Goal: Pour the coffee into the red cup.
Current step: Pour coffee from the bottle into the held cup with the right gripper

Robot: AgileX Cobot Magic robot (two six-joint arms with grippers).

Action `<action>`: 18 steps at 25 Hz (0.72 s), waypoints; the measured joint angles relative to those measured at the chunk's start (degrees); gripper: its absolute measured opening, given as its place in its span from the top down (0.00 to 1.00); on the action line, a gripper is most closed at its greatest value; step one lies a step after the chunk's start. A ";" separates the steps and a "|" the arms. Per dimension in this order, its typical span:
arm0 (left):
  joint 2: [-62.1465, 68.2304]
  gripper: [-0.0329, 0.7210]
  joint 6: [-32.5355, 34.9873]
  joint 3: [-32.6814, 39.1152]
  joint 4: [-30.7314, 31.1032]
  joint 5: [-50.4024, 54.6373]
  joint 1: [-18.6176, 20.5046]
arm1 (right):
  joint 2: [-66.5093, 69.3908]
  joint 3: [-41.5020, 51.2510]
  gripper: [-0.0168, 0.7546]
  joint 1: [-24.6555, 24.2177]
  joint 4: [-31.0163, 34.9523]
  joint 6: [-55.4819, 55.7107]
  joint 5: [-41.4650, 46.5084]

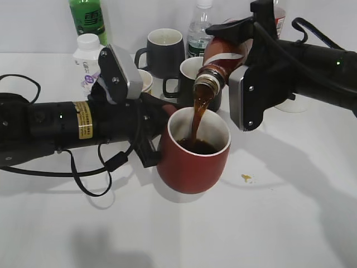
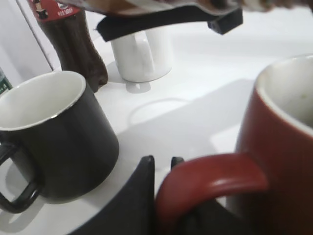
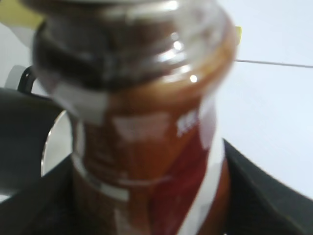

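The red cup (image 1: 192, 162) is held up off the table, white inside, with dark coffee pooled in it. My left gripper (image 1: 152, 139) is shut on its loop handle (image 2: 205, 181); the cup wall fills the right of the left wrist view (image 2: 279, 161). My right gripper (image 1: 245, 61) is shut on the coffee bottle (image 1: 223, 58), tilted mouth-down above the cup. A brown stream (image 1: 198, 120) falls from the mouth into the cup. The bottle fills the right wrist view (image 3: 146, 122), and the black fingers show at both sides.
Two black mugs (image 1: 164, 50) (image 1: 187, 84) stand behind the cup; one shows in the left wrist view (image 2: 54, 132). A cola bottle (image 2: 71, 44), a white cup (image 2: 142, 54), a green bottle (image 1: 87, 19), a white bottle (image 1: 89, 58) and a water bottle (image 1: 199, 28) stand at the back. A coffee drop (image 1: 246, 178) lies right of the cup.
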 joint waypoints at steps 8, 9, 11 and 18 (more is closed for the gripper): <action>0.00 0.87 0.05 0.00 0.06 2.19 0.00 | 0.00 0.00 0.32 0.00 0.00 -2.33 0.00; 0.00 0.87 0.05 0.00 0.06 2.24 0.00 | 0.00 0.00 0.32 0.00 0.00 -2.57 0.00; 0.00 0.87 0.05 0.00 0.06 2.29 0.00 | 0.00 0.00 0.32 0.00 0.00 -2.74 0.00; 0.00 0.87 0.05 0.00 0.06 2.11 0.00 | -0.04 0.00 0.32 0.00 0.00 -3.24 -0.05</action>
